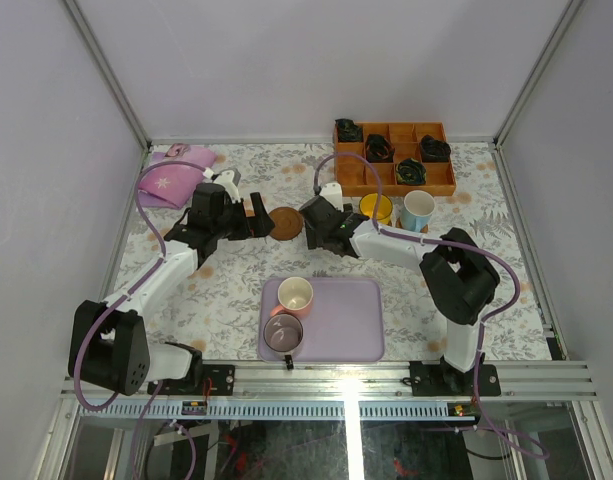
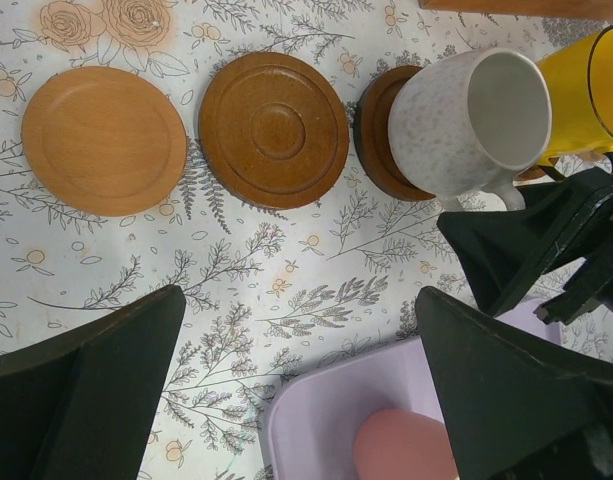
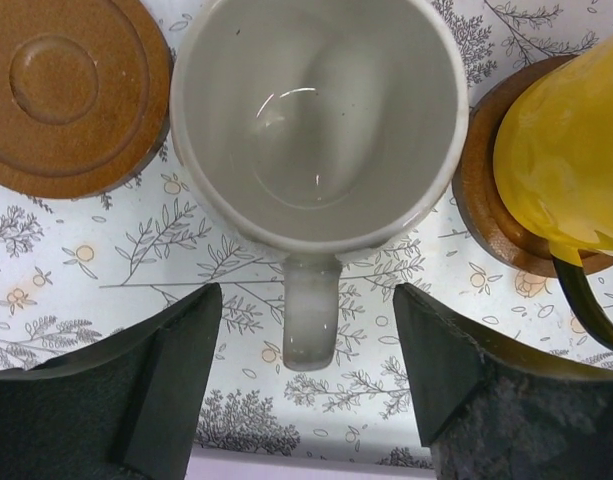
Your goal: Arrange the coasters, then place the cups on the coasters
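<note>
We see right fingers (image 3: 136, 390) apart, flanking handle of white cup (image 3: 316, 120), touching nothing. White cup upright on covered coaster (image 2: 371, 130), between bare dark coaster (image 2: 274, 130) and yellow cup (image 3: 561, 150), which sits on its own coaster (image 3: 486, 200). Pale coaster (image 2: 104, 140) bare at row's end. Left fingers (image 2: 86, 390) wide apart, empty, above desk (image 2: 286, 290). Pink cup (image 1: 295, 295) and purple cup (image 1: 284, 333) in lavender tray (image 1: 356, 320). Blue cup (image 1: 418, 208) just beside yellow cup.

In the left wrist view, a white cup (image 2: 471, 115) is sitting upright on a brown coaster (image 2: 378, 135) at upper right. A pale coaster (image 2: 104, 140) and a dark coaster (image 2: 274, 128) are lying bare across the upper left.
</note>
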Robot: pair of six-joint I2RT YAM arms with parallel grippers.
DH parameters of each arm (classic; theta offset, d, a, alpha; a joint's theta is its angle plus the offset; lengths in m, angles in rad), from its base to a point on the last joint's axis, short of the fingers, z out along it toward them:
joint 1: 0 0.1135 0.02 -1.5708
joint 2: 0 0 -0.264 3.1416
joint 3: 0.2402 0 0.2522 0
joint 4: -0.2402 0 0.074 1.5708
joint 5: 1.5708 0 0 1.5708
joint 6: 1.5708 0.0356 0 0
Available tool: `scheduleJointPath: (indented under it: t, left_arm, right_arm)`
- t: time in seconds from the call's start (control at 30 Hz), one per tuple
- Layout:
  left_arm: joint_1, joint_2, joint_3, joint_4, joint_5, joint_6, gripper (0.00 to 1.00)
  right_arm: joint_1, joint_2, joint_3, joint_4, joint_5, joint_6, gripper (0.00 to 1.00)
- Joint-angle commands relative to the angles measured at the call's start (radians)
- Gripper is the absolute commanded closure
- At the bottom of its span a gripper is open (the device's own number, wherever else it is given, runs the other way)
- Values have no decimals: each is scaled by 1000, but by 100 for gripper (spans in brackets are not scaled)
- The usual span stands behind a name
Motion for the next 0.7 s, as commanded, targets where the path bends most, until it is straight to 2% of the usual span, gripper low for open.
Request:
scheduleJointPath:
  t: [0.0,0.13,0.27,0.4,0.6,0.67]
  left_arm:
    - [3,-7,28,1,11,40,0]
    - [3,-26,46,-42,24,68,0]
    - [3,-62,57,-117,46,107,0]
    - [2,-85,74,-263,115,128,0]
    - [-4,-147,75,-424,57,108,0]
    - [-8,-148,91,-482,46,105,4]
  right_arm:
    - [-1,-102,33,-35,-14,4,20]
    - [7,-161,41,-70,-15,-10,13]
    - [12,-221,38,-90,-15,-17,12]
    - [13,-305,22,-92,24,-18,11]
    - [12,-394,-17,-67,82,-32,11]
    - [12,-407,-17,-69,89,-40,10]
